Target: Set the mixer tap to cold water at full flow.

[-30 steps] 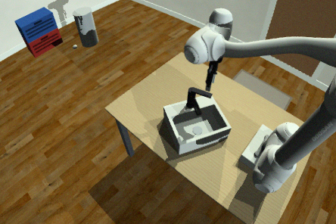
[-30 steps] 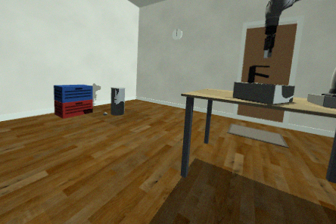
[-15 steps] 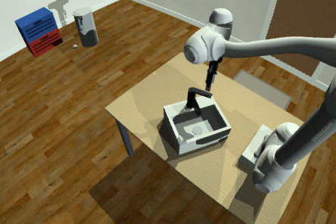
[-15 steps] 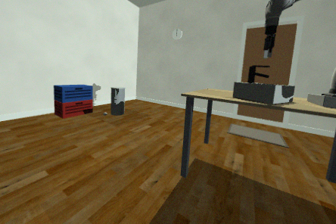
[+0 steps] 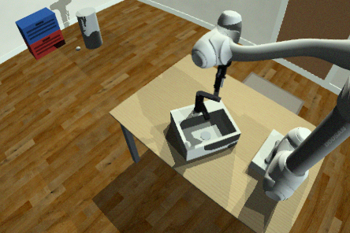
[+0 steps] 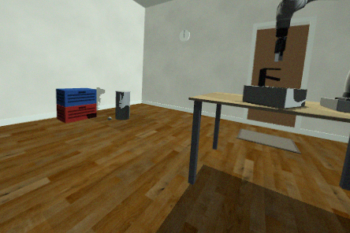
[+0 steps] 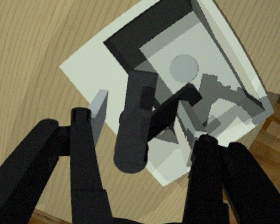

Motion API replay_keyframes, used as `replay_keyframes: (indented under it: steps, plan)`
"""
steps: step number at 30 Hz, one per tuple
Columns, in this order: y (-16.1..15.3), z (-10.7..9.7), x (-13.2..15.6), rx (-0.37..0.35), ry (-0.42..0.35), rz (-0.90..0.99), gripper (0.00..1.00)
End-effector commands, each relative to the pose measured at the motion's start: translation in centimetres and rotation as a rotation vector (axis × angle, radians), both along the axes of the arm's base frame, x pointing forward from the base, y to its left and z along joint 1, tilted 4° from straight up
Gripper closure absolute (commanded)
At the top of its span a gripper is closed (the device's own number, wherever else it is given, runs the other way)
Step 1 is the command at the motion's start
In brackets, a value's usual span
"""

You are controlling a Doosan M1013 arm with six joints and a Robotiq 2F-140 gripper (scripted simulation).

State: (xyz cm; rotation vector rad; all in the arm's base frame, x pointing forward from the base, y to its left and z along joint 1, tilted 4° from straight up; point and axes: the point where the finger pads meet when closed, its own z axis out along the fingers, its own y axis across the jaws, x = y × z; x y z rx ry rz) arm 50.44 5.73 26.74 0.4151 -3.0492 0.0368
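The black mixer tap stands on the rim of the white sink (image 5: 191, 153) (image 6: 264, 97) (image 7: 86, 68). Its spout (image 5: 205, 112) (image 6: 273, 78) (image 7: 167, 112) reaches over the basin. The lever (image 5: 209, 96) (image 6: 272, 69) (image 7: 136, 115) on top looks about level and is swung to one side of the spout, to the right in the top view. My gripper (image 5: 217, 90) (image 6: 278, 57) (image 7: 142, 109) is partly open and empty, above the tap. In the wrist view its fingers are on both sides of the lever, without visible contact. No red or blue dot can be made out.
The arm's base (image 5: 281, 181) and a pale block (image 5: 260, 157) (image 6: 333, 103) are on the same table (image 5: 150, 102) (image 6: 214, 98), right of the sink. Blue and red crates (image 5: 41, 33) (image 6: 76, 105) and a cylinder (image 5: 91, 29) (image 6: 123, 106) stand far off on the floor.
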Motion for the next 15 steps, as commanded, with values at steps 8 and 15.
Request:
replay_keyframes:
  steps: [8,15]
  plan:
    - [-0.2,-1.9,-0.1,0.002,0.004,0.001,0.58]
    - [-0.2,-3.0,-0.2,0.002,0.004,0.001,0.58]
